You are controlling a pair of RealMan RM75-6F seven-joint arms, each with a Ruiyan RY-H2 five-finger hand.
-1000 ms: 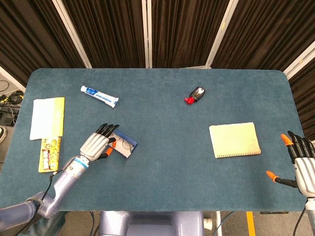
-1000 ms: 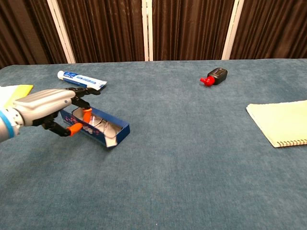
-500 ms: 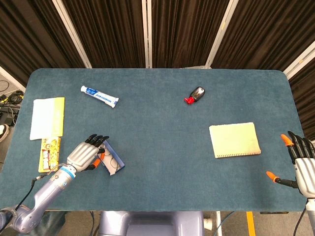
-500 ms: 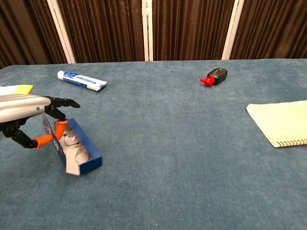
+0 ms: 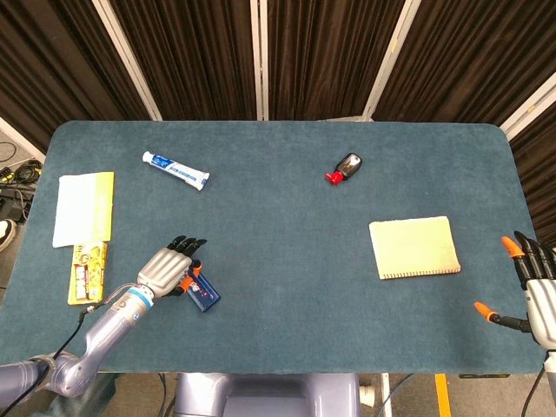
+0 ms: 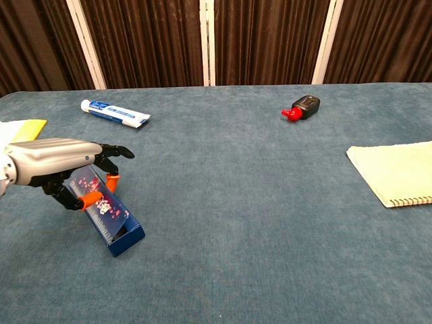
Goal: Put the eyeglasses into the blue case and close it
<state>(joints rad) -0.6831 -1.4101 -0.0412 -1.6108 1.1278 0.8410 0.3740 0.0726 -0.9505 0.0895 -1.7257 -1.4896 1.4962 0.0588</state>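
At the far left edge, well beyond my left fingers, I see a white sheet (image 5: 76, 208) lying over a yellow pad (image 5: 104, 193), and just below it a yellow packet (image 5: 87, 272) that sits close beside my left wrist.

My left hand (image 5: 165, 269) is palm-down over the blue case (image 6: 108, 211). The fingers (image 6: 111, 152) are curled over the top of the case with their dark tips pointing away from me, and the orange-tipped thumb (image 6: 89, 200) presses on the lid. In the chest view the case lies slanted, its upper end tucked under my palm and its lower end sticking out toward me and to the right of the fingertips, on the blue table (image 5: 287, 261). Its patterned lid faces up and is still partly open, with a gap at its lower end. I cannot see the eyeglasses from either camera.

Well ahead of those fingertips, toward the back of the table, lies a toothpaste tube (image 5: 175, 170). Farther right, also near the back, is a small black-and-red bottle (image 5: 346, 167) on its side. Right of centre is a pale yellow spiral notebook (image 5: 414, 248), lying flat.

My right hand (image 5: 539, 291) is at the right table edge, just beyond the notebook and apart from it. Its fingers (image 5: 526, 252) are spread, thumb splayed out toward the notebook side, holding nothing.
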